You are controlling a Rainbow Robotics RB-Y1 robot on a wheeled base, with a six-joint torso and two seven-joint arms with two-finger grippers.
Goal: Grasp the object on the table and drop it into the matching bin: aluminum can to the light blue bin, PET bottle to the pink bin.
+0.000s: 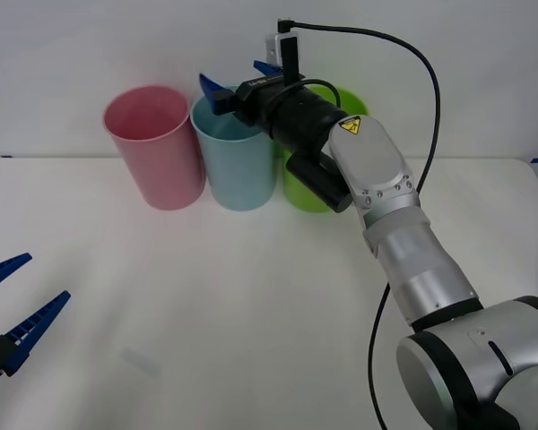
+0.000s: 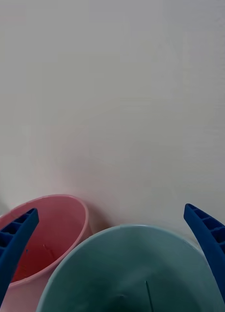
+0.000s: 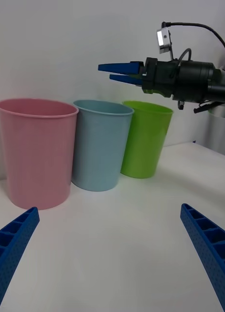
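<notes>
**Table** (image 1: 251, 313): broad white top carrying three bins in a row along its far edge.

**Right arm** (image 1: 403, 233): reaches forward over the row. Its cable (image 1: 412, 54) loops free above the wrist.

**Bins:** the pink bin (image 1: 157, 148), the light blue bin (image 1: 242, 170) and a lime green bin (image 1: 309, 193) stand upright and close together. The pink and light blue rims are touching or nearly so.

**Right gripper** (image 1: 229, 72): hovers above the mouth of the light blue bin with its fingers spread wide and nothing between them.

**Left gripper** (image 1: 47, 277): parked well above the near left of the table, fingers also apart, holding nothing.

**Aluminum can:** its position cannot be confirmed. As a judgement only, it lies inside the light blue bin, deeper than the right wrist view can see.

**Risks, in order of weight:**

1. The arm sits close over the lime green bin, and part of the wrist overlaps it in the front view. A low or sideways withdrawal could clip a rim and topple a bin. The bins taper toward the base and stand packed, so one could take its neighbours down and spill the contents.
2. The slack cable could snag a rim if the wrist drops while it withdraws.
3. If the can is not in the blue bin, the drop has missed, and ending the task here would leave it undone.
</notes>
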